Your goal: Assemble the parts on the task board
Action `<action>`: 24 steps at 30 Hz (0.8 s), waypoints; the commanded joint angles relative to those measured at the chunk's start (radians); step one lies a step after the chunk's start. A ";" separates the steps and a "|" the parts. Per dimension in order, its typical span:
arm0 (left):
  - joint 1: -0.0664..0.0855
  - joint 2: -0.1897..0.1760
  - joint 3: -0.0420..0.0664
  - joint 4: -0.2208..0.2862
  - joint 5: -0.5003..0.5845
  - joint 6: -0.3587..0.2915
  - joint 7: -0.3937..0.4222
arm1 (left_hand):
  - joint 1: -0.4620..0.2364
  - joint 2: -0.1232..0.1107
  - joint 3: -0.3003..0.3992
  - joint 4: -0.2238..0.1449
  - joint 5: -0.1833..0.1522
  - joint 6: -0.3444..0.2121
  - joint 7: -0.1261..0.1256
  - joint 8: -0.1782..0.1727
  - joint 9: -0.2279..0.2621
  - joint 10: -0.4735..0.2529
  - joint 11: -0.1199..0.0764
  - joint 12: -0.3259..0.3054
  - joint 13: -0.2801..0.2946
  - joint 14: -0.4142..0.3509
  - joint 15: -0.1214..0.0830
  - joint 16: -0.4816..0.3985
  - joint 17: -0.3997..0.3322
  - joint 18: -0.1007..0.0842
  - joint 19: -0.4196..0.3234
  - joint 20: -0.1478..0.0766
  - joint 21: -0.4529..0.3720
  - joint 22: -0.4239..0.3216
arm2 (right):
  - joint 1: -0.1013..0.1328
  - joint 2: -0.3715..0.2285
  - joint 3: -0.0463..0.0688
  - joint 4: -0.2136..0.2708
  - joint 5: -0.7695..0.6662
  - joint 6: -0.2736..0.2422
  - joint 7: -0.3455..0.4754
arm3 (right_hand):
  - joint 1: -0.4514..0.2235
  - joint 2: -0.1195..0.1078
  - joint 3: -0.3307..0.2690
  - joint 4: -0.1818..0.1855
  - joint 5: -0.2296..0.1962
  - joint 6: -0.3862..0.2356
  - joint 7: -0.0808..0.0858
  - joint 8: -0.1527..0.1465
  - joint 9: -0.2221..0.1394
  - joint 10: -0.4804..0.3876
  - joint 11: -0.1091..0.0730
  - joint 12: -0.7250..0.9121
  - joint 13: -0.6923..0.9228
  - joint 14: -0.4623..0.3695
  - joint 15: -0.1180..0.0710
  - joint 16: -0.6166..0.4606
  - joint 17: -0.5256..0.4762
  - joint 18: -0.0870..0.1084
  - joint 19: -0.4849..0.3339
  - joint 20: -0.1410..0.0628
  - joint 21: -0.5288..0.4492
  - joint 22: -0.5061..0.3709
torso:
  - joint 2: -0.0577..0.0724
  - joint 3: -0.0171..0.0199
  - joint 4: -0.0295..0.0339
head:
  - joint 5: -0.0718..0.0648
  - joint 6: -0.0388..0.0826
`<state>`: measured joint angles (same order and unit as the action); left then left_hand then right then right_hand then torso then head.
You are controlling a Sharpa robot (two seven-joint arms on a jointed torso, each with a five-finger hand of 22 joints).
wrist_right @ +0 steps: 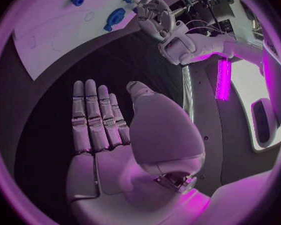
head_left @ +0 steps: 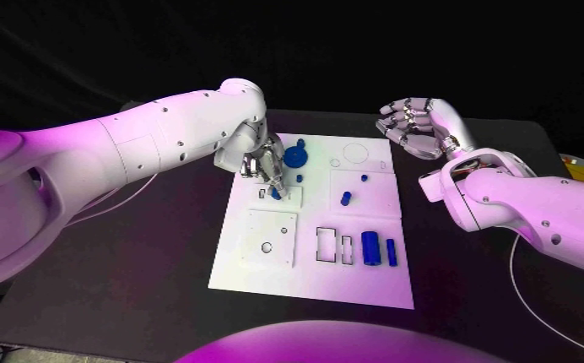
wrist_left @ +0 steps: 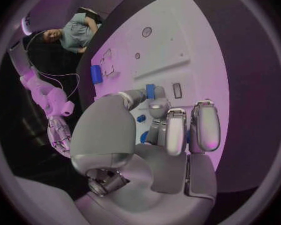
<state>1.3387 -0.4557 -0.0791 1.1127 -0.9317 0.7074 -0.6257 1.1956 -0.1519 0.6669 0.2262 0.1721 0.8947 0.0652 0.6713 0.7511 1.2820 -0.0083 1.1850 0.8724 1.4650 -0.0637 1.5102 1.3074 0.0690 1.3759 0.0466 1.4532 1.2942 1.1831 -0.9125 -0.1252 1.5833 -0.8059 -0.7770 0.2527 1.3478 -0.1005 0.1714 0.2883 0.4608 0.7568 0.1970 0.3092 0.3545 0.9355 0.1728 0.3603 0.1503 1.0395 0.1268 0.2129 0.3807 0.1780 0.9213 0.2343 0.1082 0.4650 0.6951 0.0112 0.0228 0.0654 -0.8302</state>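
Nearest edge of task board (head_left: 250, 274): bare white, on black bench (head_left: 146, 295). Just beyond, mid-board: rectangular cut-outs, then two blue parts side by side near the right edge, a stubby cylinder (head_left: 370, 248) and a thin bar (head_left: 392, 251), both lying flat, well apart from either hand. Farther up: small blue peg (head_left: 347, 197) nr board centre, another tiny blue peg (head_left: 363, 178) just past it.

Left hand (head_left: 261, 165) over board's far-left part, fingers (head_left: 273, 182) pointing down, tips touching or just above a small blue part (head_left: 276, 194) at a square recess; cannot tell from head view whether pinched. Left wrist view: fingers (wrist_left: 178, 130) curled in toward the thumb, small blue pieces (wrist_left: 141, 118) beside tips; grasp not discernible. Round blue part (head_left: 298, 157) w/ knob just beside that hand, far side.

Right hand (head_left: 413, 127) off board, past its far-right corner, raised over bench, holding nothing. Right wrist view: fingers (wrist_right: 93, 117) straight, side by side, thumb set apart, palm bare; blue parts well away from them.
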 commanded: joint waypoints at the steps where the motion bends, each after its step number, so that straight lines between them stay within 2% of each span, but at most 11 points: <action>1: -0.016 -0.005 -0.008 0.001 -0.055 -0.075 -0.015 | -0.002 0.009 0.172 -0.164 0.005 0.000 -0.006 0.000 0.003 0.000 -0.007 0.005 0.002 0.075 -0.007 0.006 0.150 -0.006 0.006 -0.002 0.004 0.001 | 0.000 0.001 0.000 0.000 -0.006 0.013 0.006 | -0.003 -0.010 0.005 -0.001 0.006 -0.008 0.050 0.005 -0.001 -0.003 0.007 -0.004 -0.002 -0.003 0.005 -0.008 -0.001 0.003 -0.001 0.007 -0.004 -0.002 | 0.000 0.0000 0.0009 | 0.000 0.000; 11: -0.020 -0.037 -0.003 0.043 -0.060 -0.116 -0.013 | -0.005 0.006 0.181 -0.171 0.005 0.001 -0.006 0.001 0.007 0.000 -0.008 0.004 0.000 0.075 -0.008 0.006 0.150 -0.006 0.007 -0.003 0.005 0.002 | 0.000 -0.001 0.000 0.000 -0.008 0.017 0.006 | -0.003 -0.010 0.005 -0.001 0.006 -0.008 0.050 0.005 -0.001 -0.003 0.007 -0.004 -0.002 -0.003 0.005 -0.008 -0.001 0.003 -0.001 0.007 -0.004 -0.002 | 0.000 0.0003 0.0006 | -0.001 0.000; 24: -0.023 -0.059 -0.002 0.084 -0.100 -0.182 -0.009 | -0.008 0.003 0.191 -0.177 0.005 0.001 -0.007 0.002 0.012 0.001 -0.008 0.004 0.000 0.075 -0.009 0.006 0.151 -0.006 0.008 -0.004 0.005 0.002 | -0.001 -0.002 0.000 0.000 -0.008 0.022 0.007 | -0.003 -0.010 0.005 -0.001 0.006 -0.008 0.050 0.006 -0.001 -0.004 0.008 -0.004 -0.003 -0.004 0.005 -0.009 -0.002 0.003 -0.001 0.007 -0.005 -0.003 | 0.000 -0.0005 0.0007 | -0.002 0.003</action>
<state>1.3246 -0.5121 -0.0753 1.2013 -0.9604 0.6031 -0.6145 1.1897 -0.1578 0.6709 0.2302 0.1720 0.8940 0.0662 0.6714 0.7640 1.2796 -0.0106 1.1849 0.8727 1.4650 -0.0637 1.5101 1.3074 0.0690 1.3794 0.0430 1.4531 1.2960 1.1825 -0.9143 -0.1255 1.5823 -0.8061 -0.7723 0.2527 1.3478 -0.1005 0.1714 0.2883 0.4608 0.7568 0.1969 0.3091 0.3546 0.9319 0.1765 0.3603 0.1480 1.0395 0.1268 0.2080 0.3793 0.1780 0.9213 0.2343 0.1083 0.4631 0.6950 0.0111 0.0240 0.0631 -0.8276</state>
